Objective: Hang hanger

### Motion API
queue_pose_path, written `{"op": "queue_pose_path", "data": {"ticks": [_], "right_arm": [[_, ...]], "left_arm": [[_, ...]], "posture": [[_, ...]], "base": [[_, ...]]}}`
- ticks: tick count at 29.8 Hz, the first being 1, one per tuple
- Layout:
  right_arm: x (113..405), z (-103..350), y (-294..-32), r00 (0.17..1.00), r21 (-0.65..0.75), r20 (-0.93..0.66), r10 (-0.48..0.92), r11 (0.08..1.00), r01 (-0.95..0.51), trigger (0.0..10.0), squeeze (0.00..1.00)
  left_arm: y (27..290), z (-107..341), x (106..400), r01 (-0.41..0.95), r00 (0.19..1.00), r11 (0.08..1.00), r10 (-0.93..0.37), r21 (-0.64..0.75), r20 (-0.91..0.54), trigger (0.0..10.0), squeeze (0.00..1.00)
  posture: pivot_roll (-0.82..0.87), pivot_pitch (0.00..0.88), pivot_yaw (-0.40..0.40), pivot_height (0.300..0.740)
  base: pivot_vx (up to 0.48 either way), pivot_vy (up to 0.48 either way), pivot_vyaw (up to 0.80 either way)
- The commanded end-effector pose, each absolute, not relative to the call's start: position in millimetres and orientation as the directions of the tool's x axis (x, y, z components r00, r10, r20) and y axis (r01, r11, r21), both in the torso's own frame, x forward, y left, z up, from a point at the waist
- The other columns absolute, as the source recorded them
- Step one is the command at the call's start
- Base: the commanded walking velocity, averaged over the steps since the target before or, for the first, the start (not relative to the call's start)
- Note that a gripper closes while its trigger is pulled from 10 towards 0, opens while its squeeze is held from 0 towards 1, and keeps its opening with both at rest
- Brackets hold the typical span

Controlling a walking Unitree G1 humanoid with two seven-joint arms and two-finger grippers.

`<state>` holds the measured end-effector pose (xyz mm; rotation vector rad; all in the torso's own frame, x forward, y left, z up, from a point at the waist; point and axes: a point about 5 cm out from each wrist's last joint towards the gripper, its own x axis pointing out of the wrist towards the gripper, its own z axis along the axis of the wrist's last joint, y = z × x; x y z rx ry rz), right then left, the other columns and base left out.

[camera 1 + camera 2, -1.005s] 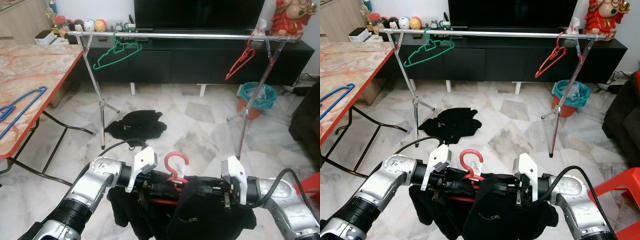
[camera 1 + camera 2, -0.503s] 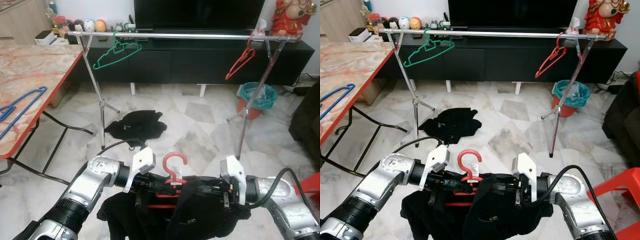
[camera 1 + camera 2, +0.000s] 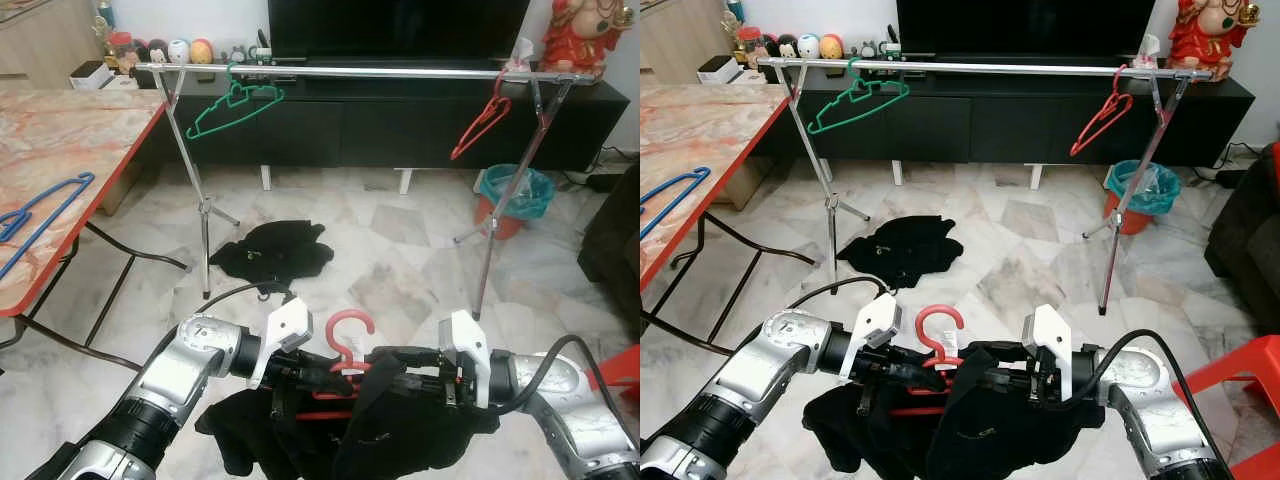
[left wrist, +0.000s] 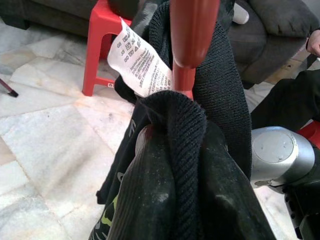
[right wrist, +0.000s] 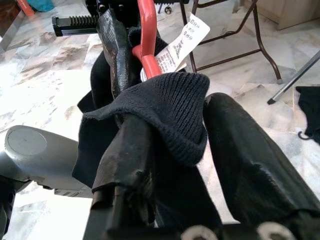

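Observation:
A red hanger sits inside a black garment (image 3: 400, 440), its hook (image 3: 350, 328) sticking up between my two arms low in front of me. My left gripper (image 3: 318, 376) is shut on the garment's ribbed collar (image 4: 175, 130) just beside the hanger's neck (image 4: 186, 45). From the other side my right gripper (image 3: 398, 374) is open at the same collar (image 5: 165, 110), with the fabric folded over one finger (image 5: 125, 160). A white care label (image 4: 142, 62) hangs by the neck. The chrome rail (image 3: 380, 72) stands across the room, well beyond the grippers.
A green hanger (image 3: 232, 108) and a red hanger (image 3: 480, 125) hang on the rail. Black clothes (image 3: 275, 250) lie on the floor under it. A table with a blue hanger (image 3: 40, 205) is left. A teal-lined bin (image 3: 515, 195) and a red stool (image 3: 1250, 390) are right.
The garment and hanger are at about the same height, and the cloth's lower left edge has come up and spread. The right gripper has opened; the left is still shut.

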<state>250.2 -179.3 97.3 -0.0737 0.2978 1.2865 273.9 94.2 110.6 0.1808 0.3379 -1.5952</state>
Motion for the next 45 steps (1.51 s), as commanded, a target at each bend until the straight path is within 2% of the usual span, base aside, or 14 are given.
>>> {"op": "queue_pose_path", "data": {"ticks": [1, 5, 9, 19, 26, 27, 29, 30, 31, 32, 33, 38, 41, 45], "right_arm": [[257, 108, -184, 0.297, 0.060, -0.239, 0.924, 0.319, -0.946, 10.0, 1.00], [254, 107, -185, 0.278, 0.071, -0.246, 0.929, 0.303, -0.950, 10.0, 1.00], [242, 93, -193, 0.219, 0.098, -0.336, 0.916, 0.266, -0.959, 10.0, 1.00], [231, 84, -200, 0.178, 0.114, -0.403, 0.898, 0.242, -0.963, 10.0, 1.00], [233, 84, -202, 0.195, 0.097, -0.412, 0.890, 0.256, -0.962, 10.0, 1.00], [237, 85, -205, 0.234, 0.056, -0.427, 0.873, 0.284, -0.957, 10.0, 1.00], [238, 85, -206, 0.248, 0.041, -0.431, 0.867, 0.294, -0.955, 10.0, 1.00], [244, 85, -208, 0.302, 0.007, -0.433, 0.849, 0.338, -0.941, 10.0, 0.99], [251, 86, -211, 0.374, -0.026, -0.423, 0.826, 0.401, -0.916, 10.0, 0.36], [257, 87, -214, 0.437, -0.048, -0.405, 0.803, 0.458, -0.887, 10.0, 0.00], [260, 87, -216, 0.472, -0.056, -0.392, 0.790, 0.492, -0.869, 10.0, 0.00], [255, 89, -217, 0.468, -0.041, -0.359, 0.808, 0.487, -0.872, 10.0, 0.00], [255, 98, -218, 0.501, -0.013, -0.265, 0.824, 0.516, -0.856, 10.0, 0.00], [251, 105, -211, 0.471, 0.050, -0.175, 0.865, 0.485, -0.873, 10.0, 0.00]], "left_arm": [[91, 107, 268, 0.989, -0.121, -0.086, -0.936, -0.117, -0.330, 0.0, 0.00], [91, 107, 269, 0.990, -0.114, -0.079, -0.938, -0.117, -0.328, 0.0, 0.00], [90, 107, 269, 0.991, -0.107, -0.073, -0.940, -0.115, -0.323, 0.0, 0.00], [91, 107, 269, 0.991, -0.099, -0.065, -0.946, -0.118, -0.308, 0.0, 0.00], [91, 107, 269, 0.991, -0.098, -0.064, -0.947, -0.119, -0.306, 0.0, 0.00], [92, 105, 269, 0.991, -0.095, -0.060, -0.946, -0.119, -0.309, 0.0, 0.00], [92, 105, 269, 0.991, -0.093, -0.059, -0.946, -0.119, -0.310, 0.0, 0.00], [92, 104, 269, 0.991, -0.089, -0.054, -0.946, -0.120, -0.311, 0.0, 0.00], [92, 104, 269, 0.991, -0.085, -0.049, -0.946, -0.122, -0.312, 0.0, 0.00], [93, 102, 269, 0.991, -0.079, -0.041, -0.946, -0.126, -0.313, 0.0, 0.00], [94, 101, 268, 0.991, -0.075, -0.036, -0.946, -0.128, -0.315, 0.0, 0.00], [98, 99, 268, 0.991, -0.062, -0.020, -0.947, -0.133, -0.316, 0.0, 0.00], [100, 97, 270, 0.991, -0.039, 0.004, -0.946, -0.131, -0.322, 0.0, 0.00], [100, 93, 272, 0.991, -0.014, 0.029, -0.947, -0.128, -0.320, 0.0, 0.00]], "posture": [[-0.07, 0.000, -0.006, 0.740], [-0.07, 0.000, -0.007, 0.740], [-0.07, 0.000, -0.010, 0.740], [-0.08, 0.000, -0.010, 0.740], [-0.08, 0.000, -0.010, 0.740], [-0.08, 0.000, -0.012, 0.740], [-0.08, 0.000, -0.012, 0.740], [-0.08, 0.000, -0.013, 0.740], [-0.08, 0.000, -0.013, 0.740], [-0.08, 0.000, -0.014, 0.740], [-0.08, 0.000, -0.014, 0.740], [-0.08, 0.000, -0.015, 0.740], [-0.08, 0.000, -0.012, 0.740], [-0.08, 0.000, -0.011, 0.740]], "base": [[0.000, 0.000, 0.00], [0.000, 0.000, 0.00], [0.000, 0.000, 0.00], [0.000, 0.000, 0.00], [0.000, 0.000, 0.00], [0.000, 0.000, 0.00], [0.000, 0.000, 0.00], [0.000, 0.000, 0.00], [0.000, 0.000, 0.00], [0.000, 0.000, 0.00], [0.000, 0.000, 0.00], [0.000, 0.000, 0.00], [0.000, 0.000, 0.00], [0.000, 0.000, 0.00]]}}
